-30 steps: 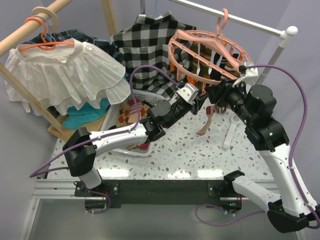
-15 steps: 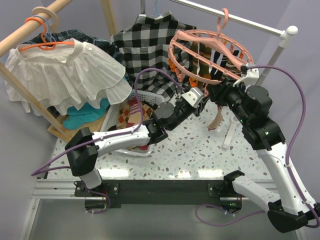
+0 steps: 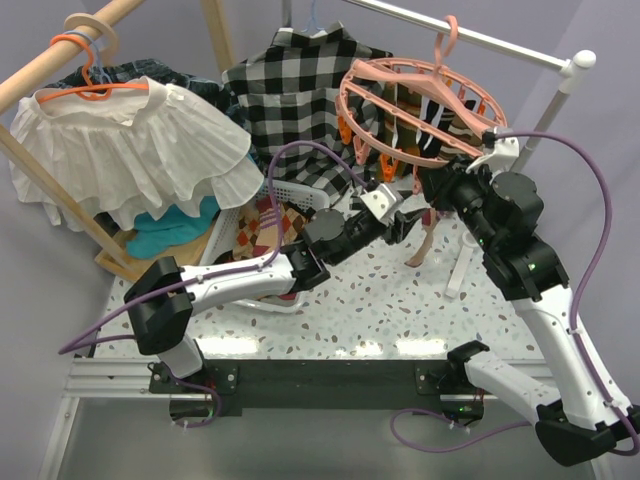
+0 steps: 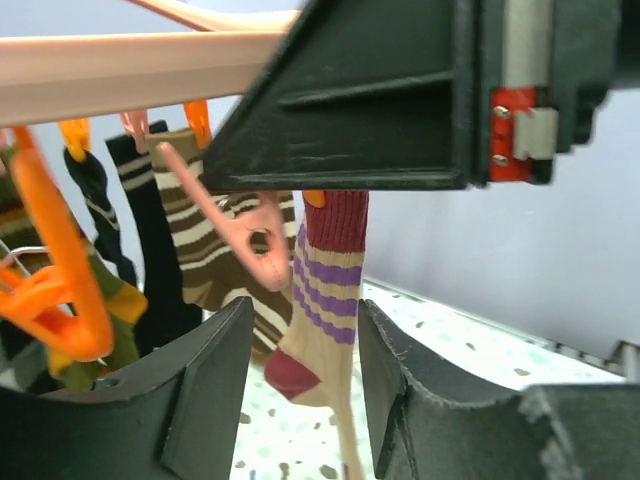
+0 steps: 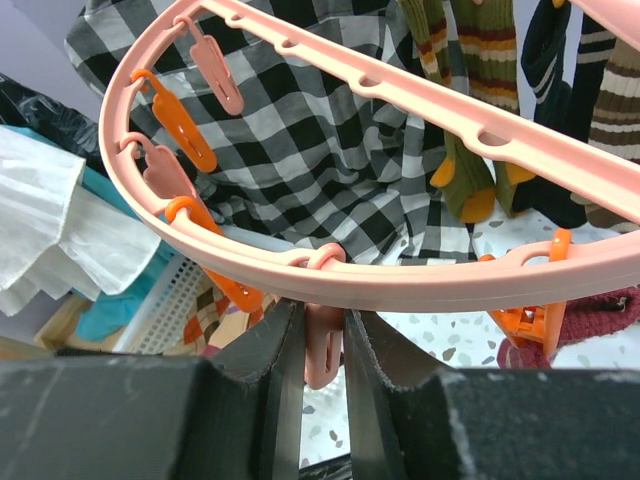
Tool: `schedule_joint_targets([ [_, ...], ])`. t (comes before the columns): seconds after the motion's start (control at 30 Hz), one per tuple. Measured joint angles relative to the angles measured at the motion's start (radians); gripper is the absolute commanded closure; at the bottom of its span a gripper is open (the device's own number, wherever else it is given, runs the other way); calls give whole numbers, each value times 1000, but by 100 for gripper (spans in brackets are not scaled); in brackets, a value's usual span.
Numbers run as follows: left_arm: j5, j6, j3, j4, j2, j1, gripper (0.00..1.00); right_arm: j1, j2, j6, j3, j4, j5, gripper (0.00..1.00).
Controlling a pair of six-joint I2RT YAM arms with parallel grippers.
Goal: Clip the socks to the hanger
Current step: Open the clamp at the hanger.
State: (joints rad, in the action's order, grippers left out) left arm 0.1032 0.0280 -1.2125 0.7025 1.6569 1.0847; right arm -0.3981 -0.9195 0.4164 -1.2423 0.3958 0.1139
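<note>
Hanger, overhead: the salmon drying ring (image 3: 352,105) hangs tilted by its hook from the metal rail (image 3: 500,42). Because it hangs high, both arms must reach up from the table (image 3: 400,310).
Grippers, overhead: the left gripper (image 3: 405,220) and right gripper (image 3: 430,185) meet under the ring's near rim. The jaws are too small to read here.
Sock, overhead: the maroon-cuffed sock (image 3: 420,245) dangles just beside them.
Basket, overhead: the white mesh basket (image 3: 292,192) holds argyle socks (image 3: 265,222), probably the waiting supply.
Sock, left wrist: the maroon-cuffed sock (image 4: 322,300) hangs between the left gripper's (image 4: 302,330) jaws. They stand apart and seem clear of it. The cuff runs up to an orange tip, and the join is hidden.
Neighbours, left wrist: a brown-striped sock (image 4: 215,265) and a black sock (image 4: 150,240) are pegged alongside.
Peg, right wrist: the right gripper (image 5: 320,330) is clamped on a pink peg (image 5: 322,365) under the ring (image 5: 400,280), likely squeezing its mouth open.
Beside it, right wrist: an orange peg (image 5: 530,322) has maroon cloth next to it, but I cannot tell whether it bites.
Behind, right wrist: olive socks (image 5: 460,175) and the checked shirt (image 5: 330,160).
</note>
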Motion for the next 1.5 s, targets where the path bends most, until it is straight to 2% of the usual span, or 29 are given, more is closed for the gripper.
schedule_joint_targets([
  [0.3,-238,-255,26,7,-42,-155,39,0,10,-22,24,-11,-1,84],
  [0.6,-362,-396,-6,13,-23,-172,39,0,11,-37,32,-29,-19,84],
  [0.73,-388,-438,-41,23,4,-173,42,0,12,-41,43,-40,-27,84],
  [0.93,-397,-469,-80,24,38,-175,57,1,19,-44,55,-54,-27,83],
  [1.07,-388,-482,-82,30,39,-181,73,1,23,-44,55,-58,-27,78],
  [1.17,-382,-480,-82,36,39,-181,80,1,26,-45,55,-64,-27,72],
  [1.2,-381,-481,-82,37,39,-181,82,1,27,-45,55,-63,-27,66],
  [1.3,-378,-480,-82,39,39,-181,85,1,28,-47,55,-58,-26,60],
  [1.43,-370,-463,-82,40,39,-181,87,2,18,-50,31,-18,-21,45],
  [1.5,-358,-449,-82,43,39,-181,87,2,7,-50,-1,20,-18,42],
])
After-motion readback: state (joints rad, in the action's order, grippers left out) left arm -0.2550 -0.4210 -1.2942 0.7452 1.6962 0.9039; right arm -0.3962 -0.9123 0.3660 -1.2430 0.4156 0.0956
